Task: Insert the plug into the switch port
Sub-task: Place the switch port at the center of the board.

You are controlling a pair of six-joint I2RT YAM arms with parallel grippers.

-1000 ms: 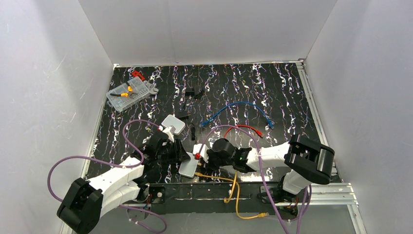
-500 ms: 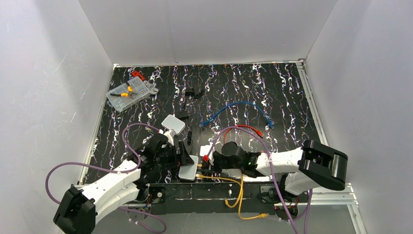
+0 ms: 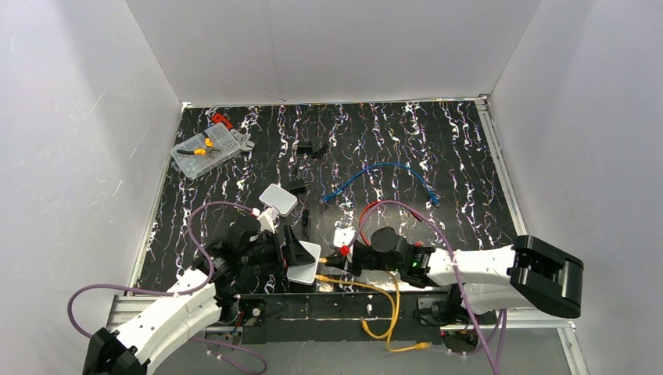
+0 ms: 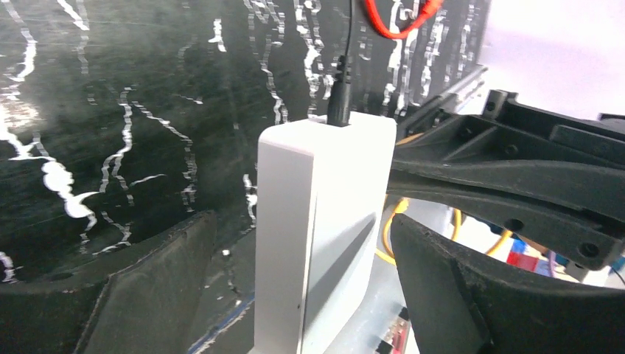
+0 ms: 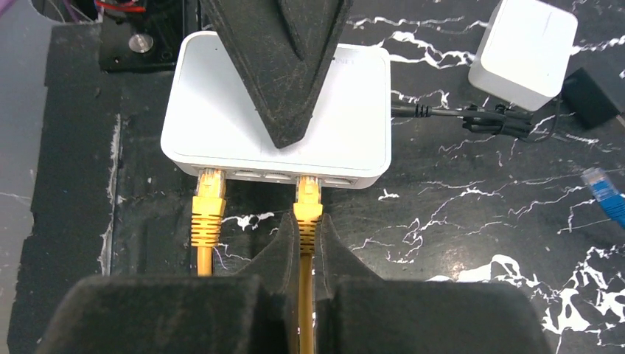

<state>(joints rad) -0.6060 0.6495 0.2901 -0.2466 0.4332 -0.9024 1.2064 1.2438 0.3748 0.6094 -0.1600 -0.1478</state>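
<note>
The switch (image 5: 221, 110) is a flat pale white box with ports along its near edge. It also shows in the top view (image 3: 303, 271) and the left wrist view (image 4: 324, 192). A yellow plug (image 5: 308, 198) has its tip in a port right of centre. My right gripper (image 5: 306, 225) is shut on its boot and cable. A second yellow plug (image 5: 208, 203) sits in the leftmost port. My left gripper (image 4: 298, 221) is open, with a gap between each finger and the switch. One of its fingers (image 5: 280, 66) lies across the switch's top.
A black power lead (image 5: 442, 114) enters the switch's right side. A smaller, squarer white box (image 5: 527, 51) lies beyond it. A blue plug (image 5: 606, 192) lies at the right. Red (image 3: 387, 207) and blue (image 3: 383, 173) cables lie mid-table. A clear parts box (image 3: 205, 150) stands far left.
The right arm's elbow has swung right and lower, while its gripper stays at the switch's edge with the plug. The left arm has drawn back and its fingers now straddle the switch.
</note>
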